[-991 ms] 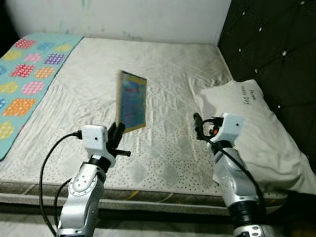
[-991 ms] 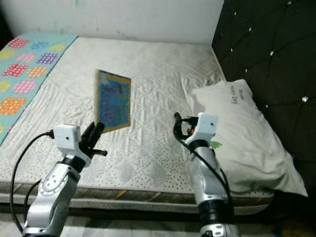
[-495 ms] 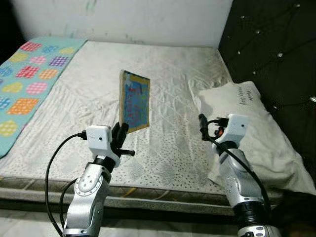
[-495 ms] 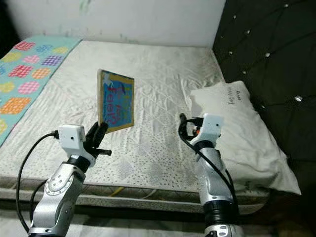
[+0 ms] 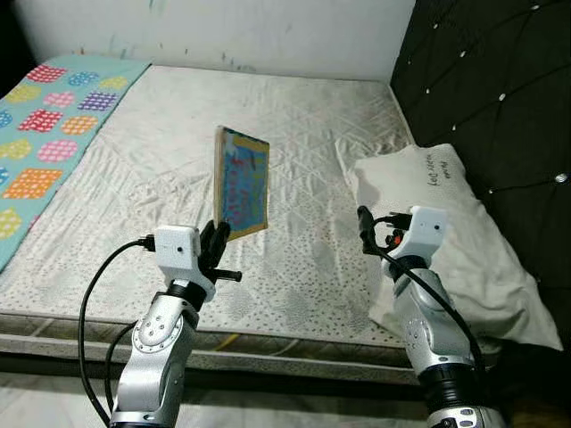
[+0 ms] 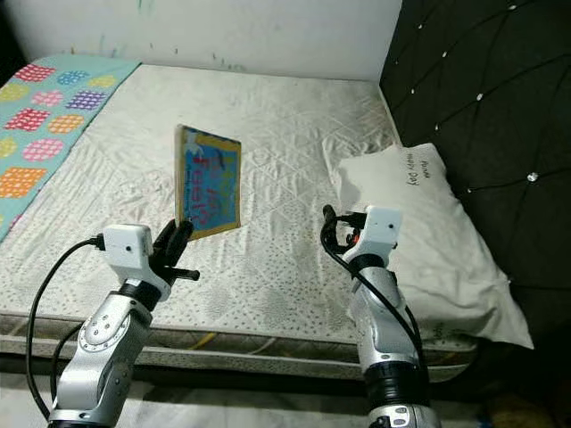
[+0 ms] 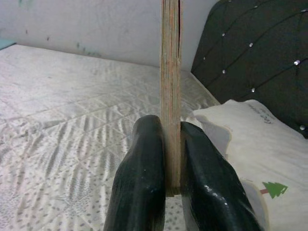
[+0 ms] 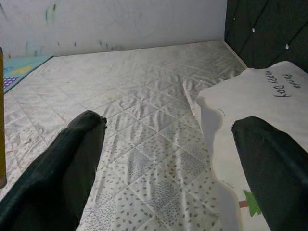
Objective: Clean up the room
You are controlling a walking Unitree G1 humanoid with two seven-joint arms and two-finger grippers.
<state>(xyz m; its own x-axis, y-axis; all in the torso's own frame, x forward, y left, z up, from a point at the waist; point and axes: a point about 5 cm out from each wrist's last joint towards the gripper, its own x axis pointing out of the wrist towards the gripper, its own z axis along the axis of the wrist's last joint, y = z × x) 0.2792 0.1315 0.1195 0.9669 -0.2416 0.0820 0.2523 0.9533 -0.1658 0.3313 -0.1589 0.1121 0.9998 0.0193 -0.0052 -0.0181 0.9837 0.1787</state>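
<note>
Holding a book (image 5: pixel 242 183) upright, my left pincer (image 5: pixel 215 242) is clamped on its lower edge, above the bed's (image 5: pixel 294 134) near edge; the wrist view shows both fingers (image 7: pixel 144 178) pressed flat against the covers. My right pincer (image 5: pixel 363 225) hangs with its fingers spread wide and empty, just beside the pillow (image 5: pixel 446 232) at the bed's right edge. I judge this the carry step: the book is lifted and needs a home off the bed. Next I'd turn away slowly, keeping the book vertical so it doesn't slip.
</note>
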